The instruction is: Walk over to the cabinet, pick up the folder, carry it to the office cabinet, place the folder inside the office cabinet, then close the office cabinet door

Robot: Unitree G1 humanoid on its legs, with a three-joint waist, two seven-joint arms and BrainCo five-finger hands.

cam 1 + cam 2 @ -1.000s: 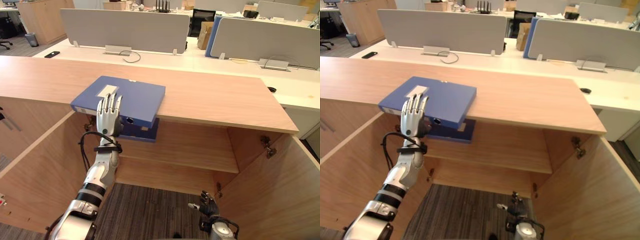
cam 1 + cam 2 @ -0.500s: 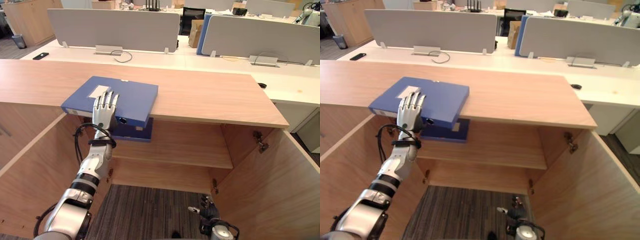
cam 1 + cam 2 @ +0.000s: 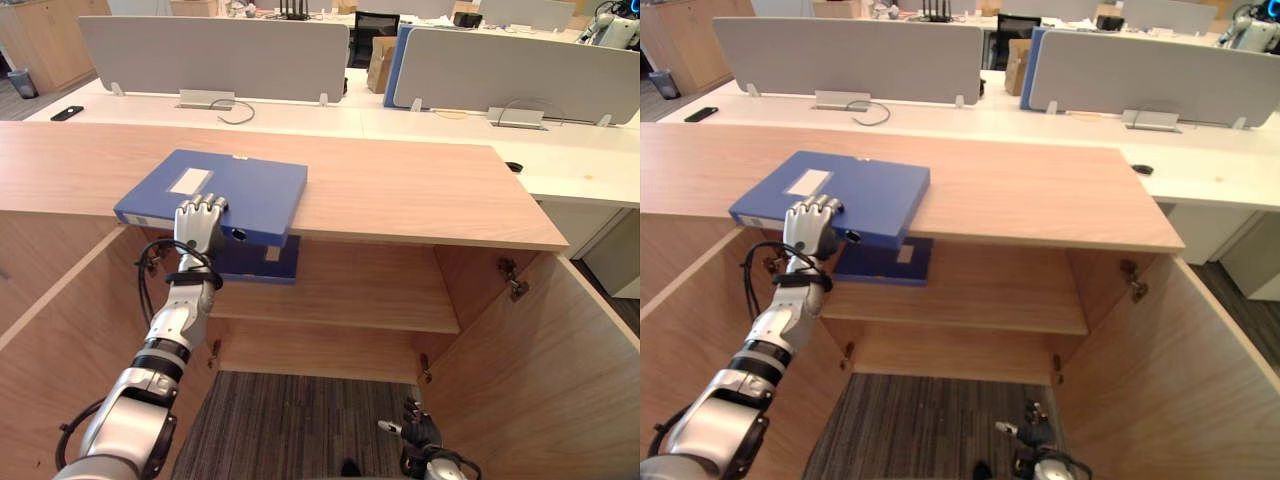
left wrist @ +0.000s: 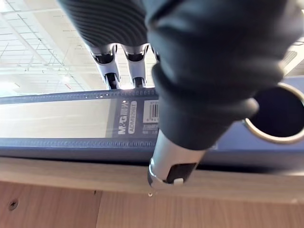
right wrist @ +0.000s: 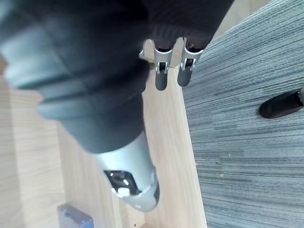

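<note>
Folder (image 3: 235, 185) overhangs the surface (image 3: 420, 190) at 6 o'clock, left hand (image 3: 198, 222) fingers curled over its spine. Pull it level toward 6, I'd say.

Left hand (image 3: 199, 219) newly around folder (image 3: 252, 186) edge

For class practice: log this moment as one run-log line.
phase: grasp | left hand: curled on folder edge, cabinet top | right hand: open, low, idle

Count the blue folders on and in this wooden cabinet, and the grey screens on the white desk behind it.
Blue flat folders: 2 (top folder, shelf folder)
Grey rectangular desk screens: 2 (left screen, right screen)
Total: 4
</note>
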